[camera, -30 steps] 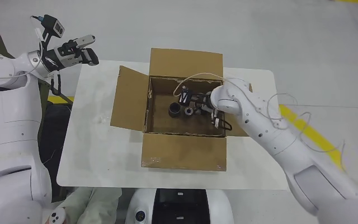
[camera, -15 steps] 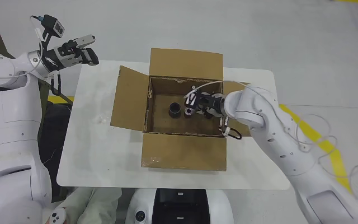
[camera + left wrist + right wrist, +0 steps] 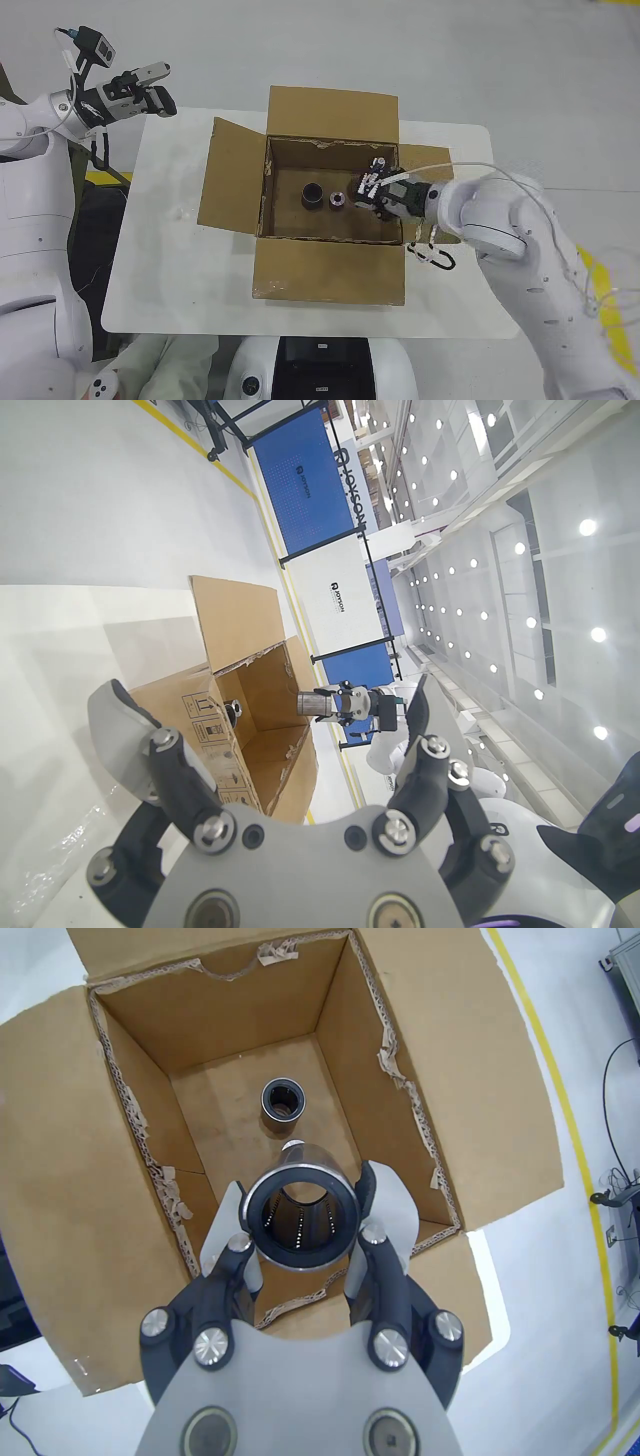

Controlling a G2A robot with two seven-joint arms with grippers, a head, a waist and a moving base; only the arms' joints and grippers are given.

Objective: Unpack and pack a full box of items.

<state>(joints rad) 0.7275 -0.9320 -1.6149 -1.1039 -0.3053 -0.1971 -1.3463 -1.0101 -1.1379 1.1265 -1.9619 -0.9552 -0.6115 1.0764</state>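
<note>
Cardboard box (image 3: 330, 110) stands open in the middle of the white bench (image 3: 160, 250) in the top view, its four flaps folded outward. The right tool (image 3: 377, 184) hangs over the box's right-hand part, clenched on a metal bearing (image 3: 374, 178). On the box floor a dark bearing (image 3: 313, 196) stands on end, and a small metal piece (image 3: 337, 199) lies just beside it. The left tool (image 3: 162, 88) is held off the bench's far left corner, well apart from the box, its fingers spread with nothing between them.

From the left wrist view, the left tool (image 3: 267, 685) shows two pale fingers standing wide apart and bare. Beyond them the box sits on the bench, one flap upright. The right tool (image 3: 345, 706) hangs above the box's opening, gripping the metal bearing (image 3: 310, 703), which points sideways. The dark bearing (image 3: 233, 710) peeks out low inside the box.

From the right wrist view, the right tool (image 3: 301, 1178) has its two pale fingers pressed against opposite sides of the metal bearing (image 3: 300, 1248), whose open end shows a black ring and rows of small balls inside. Below it the dark bearing (image 3: 283, 1100) stands by the small metal piece on the brown floor, clear of the torn-edged walls.
</note>
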